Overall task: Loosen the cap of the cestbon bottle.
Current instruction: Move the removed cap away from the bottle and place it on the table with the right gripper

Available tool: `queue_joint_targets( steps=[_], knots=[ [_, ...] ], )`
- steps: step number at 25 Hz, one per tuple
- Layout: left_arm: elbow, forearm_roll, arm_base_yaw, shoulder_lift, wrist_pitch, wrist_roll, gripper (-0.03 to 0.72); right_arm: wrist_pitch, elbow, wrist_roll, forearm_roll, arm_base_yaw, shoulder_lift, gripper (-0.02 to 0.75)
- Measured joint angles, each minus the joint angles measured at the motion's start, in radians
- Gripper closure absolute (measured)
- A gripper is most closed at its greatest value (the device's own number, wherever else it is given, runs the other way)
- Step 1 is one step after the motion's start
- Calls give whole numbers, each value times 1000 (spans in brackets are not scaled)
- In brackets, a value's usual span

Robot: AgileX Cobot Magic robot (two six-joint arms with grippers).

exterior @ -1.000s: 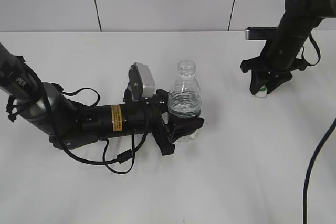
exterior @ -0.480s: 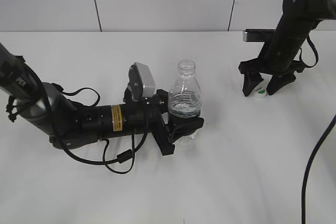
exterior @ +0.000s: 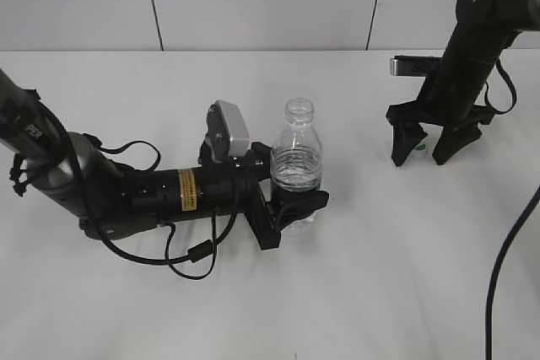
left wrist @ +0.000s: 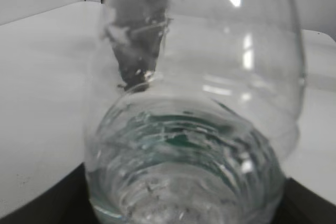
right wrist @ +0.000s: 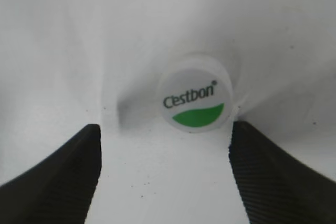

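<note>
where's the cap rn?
The cap is off the bottle, lying on the table at exterior-view right, between the open right gripper's fingers.

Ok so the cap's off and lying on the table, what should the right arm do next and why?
Probably lift the right gripper straight up and away. Its jaws are open, and the cap lies on the table between them, touching neither. The left gripper is releasing the uncapped bottle upright, so nothing is left to unscrew.

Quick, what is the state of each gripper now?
Left gripper: opening, releasing the cestbon bottle.
Right gripper: open, holding nothing; the cap lies on the table between its fingers.
</note>
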Motion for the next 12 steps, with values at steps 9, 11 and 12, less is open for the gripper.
queue_joint_targets(
  steps=[9, 11, 12],
  knots=[
    [0, -1, 0, -12, -2, -3, 143, 24, 0, -12, 13, 0, 0, 159],
    [6, -1, 0, -27, -2, -17, 131, 29, 0, -17, 13, 0, 0, 159],
    [13, -2, 0, -38, -2, -25, 127, 32, 0, -19, 13, 0, 0, 159]
  ],
)
